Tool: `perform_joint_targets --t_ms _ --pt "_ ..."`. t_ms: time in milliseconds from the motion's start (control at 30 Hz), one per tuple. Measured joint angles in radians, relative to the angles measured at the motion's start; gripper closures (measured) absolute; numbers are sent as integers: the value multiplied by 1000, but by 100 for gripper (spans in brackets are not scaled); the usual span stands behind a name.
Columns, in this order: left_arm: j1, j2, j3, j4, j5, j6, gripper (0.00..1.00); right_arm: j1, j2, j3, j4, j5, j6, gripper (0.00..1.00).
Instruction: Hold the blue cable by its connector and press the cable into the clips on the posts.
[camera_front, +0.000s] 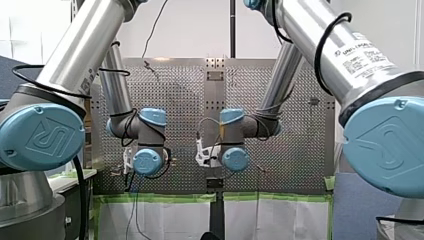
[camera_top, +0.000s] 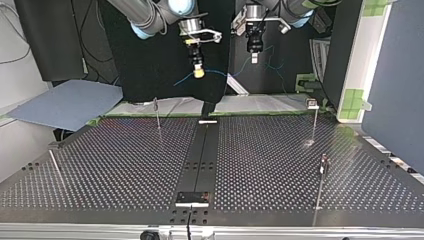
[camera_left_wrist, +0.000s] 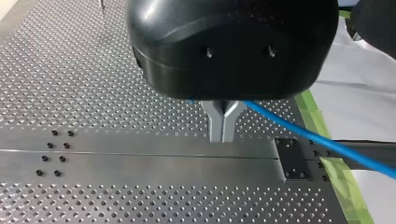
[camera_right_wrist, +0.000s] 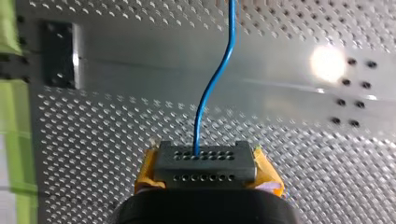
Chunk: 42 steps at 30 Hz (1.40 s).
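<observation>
Thin posts (camera_top: 320, 187) stand well apart on the perforated bench (camera_top: 125, 165). Beyond them, above the bench's far edge in the top view, my right gripper (camera_top: 198, 73) clamps its yellow-padded jaws on the dark connector (camera_right_wrist: 205, 168). The blue cable (camera_right_wrist: 212, 88) runs across to my left gripper (camera_left_wrist: 223, 135), whose metal jaws are closed, and passes behind them.
</observation>
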Motion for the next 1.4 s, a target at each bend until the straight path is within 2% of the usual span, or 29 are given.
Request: perform_joint_targets --t_ms 233,467,633,767,833,1033,1267,1333,1400 --pt "0 0 0 -2 0 1 100 71 71 -63 56 9 0 100" --pt "0 -1 -1 -2 1 1 100 128 130 -74 63 10 0 100" --pt "6 14 -19 19 24 -15 100 154 124 -51 88 34 24 100" --pt "8 41 -24 8 29 -32 100 153 97 -31 117 58 53 100" --pt "11 59 -24 -7 30 -45 100 150 81 -27 133 59 70 100" --pt "23 110 -24 -57 31 -84 100 132 38 -37 176 32 113 100" --pt "37 173 -1 -120 27 -96 100 114 -21 -68 235 -3 171 100" --pt "40 192 11 -139 26 -98 100 112 -38 -78 252 -8 181 100" --pt "44 211 21 -157 25 -102 100 111 -52 -89 266 -14 183 100"
